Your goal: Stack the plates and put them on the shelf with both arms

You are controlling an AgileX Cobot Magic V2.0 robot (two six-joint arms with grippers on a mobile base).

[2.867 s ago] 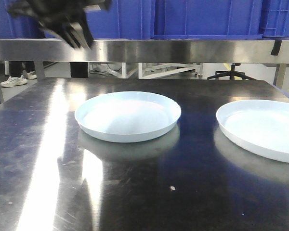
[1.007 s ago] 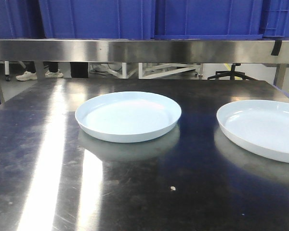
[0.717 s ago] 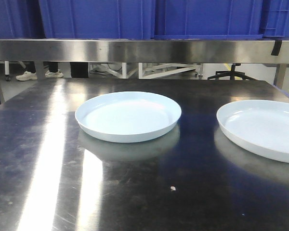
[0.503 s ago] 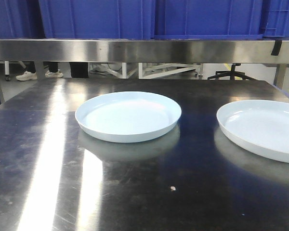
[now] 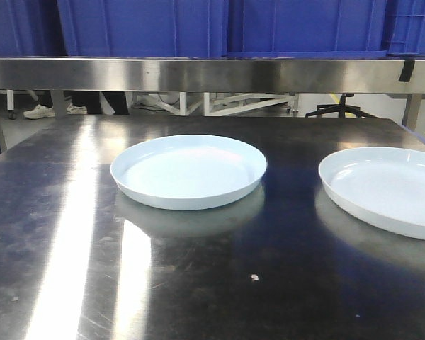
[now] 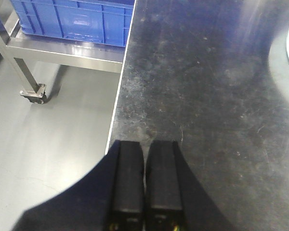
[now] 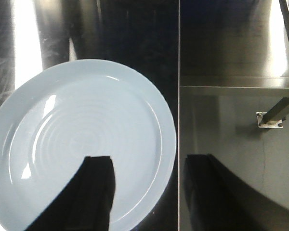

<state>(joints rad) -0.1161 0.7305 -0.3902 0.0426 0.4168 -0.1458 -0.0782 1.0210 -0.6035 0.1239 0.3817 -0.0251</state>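
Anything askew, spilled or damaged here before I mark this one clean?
Nothing stands out. The centre plate and the right-hand plate lie flat, apart and empty on the steel table; only a tiny pale speck sits near its front.

We find no words, numbers or signs that we can read in any of these views. The plates [image 5: 188, 172] are plain, and the blue crates [image 5: 142, 28] show us no label that we can make out.
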